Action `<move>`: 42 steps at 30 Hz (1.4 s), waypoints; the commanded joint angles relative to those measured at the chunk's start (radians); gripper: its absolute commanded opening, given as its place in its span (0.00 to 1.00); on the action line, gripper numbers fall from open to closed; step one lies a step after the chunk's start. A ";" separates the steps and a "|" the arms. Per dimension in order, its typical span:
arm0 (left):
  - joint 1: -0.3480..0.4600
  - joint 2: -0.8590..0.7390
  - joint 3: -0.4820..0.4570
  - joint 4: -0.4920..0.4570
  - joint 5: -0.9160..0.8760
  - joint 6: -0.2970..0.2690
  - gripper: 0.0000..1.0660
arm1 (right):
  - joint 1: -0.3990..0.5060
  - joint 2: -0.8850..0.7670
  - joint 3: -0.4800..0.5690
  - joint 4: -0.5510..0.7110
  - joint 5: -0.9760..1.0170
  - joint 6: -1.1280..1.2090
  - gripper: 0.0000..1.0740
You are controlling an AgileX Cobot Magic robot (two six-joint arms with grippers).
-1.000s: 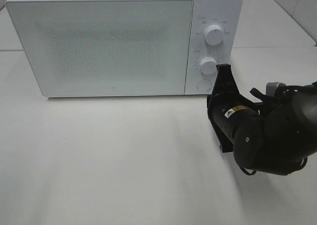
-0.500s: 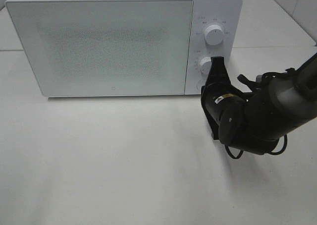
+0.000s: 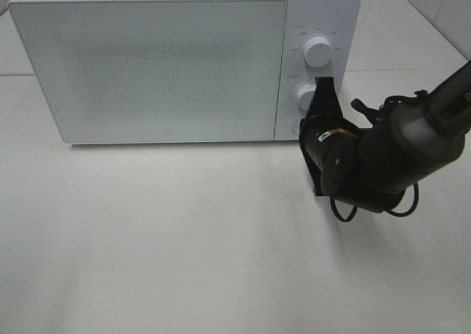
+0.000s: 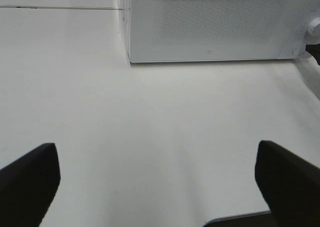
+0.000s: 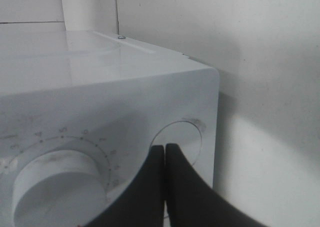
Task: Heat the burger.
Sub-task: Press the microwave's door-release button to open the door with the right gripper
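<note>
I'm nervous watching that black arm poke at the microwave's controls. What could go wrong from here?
The right arm's shut jaws are at the round button, close beside the lower knob; a slip could turn the knob instead. Pushing hard might also shove the microwave backward.

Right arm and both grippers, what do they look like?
The right arm is black with a bulky rounded housing, a small light label and looping black cables. The right gripper has slim black tapered fingers; the left gripper has broad black ones.
</note>
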 commanded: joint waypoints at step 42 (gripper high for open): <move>0.002 -0.018 0.004 -0.002 -0.009 -0.002 0.92 | -0.034 0.066 -0.138 -0.059 -0.040 0.013 0.00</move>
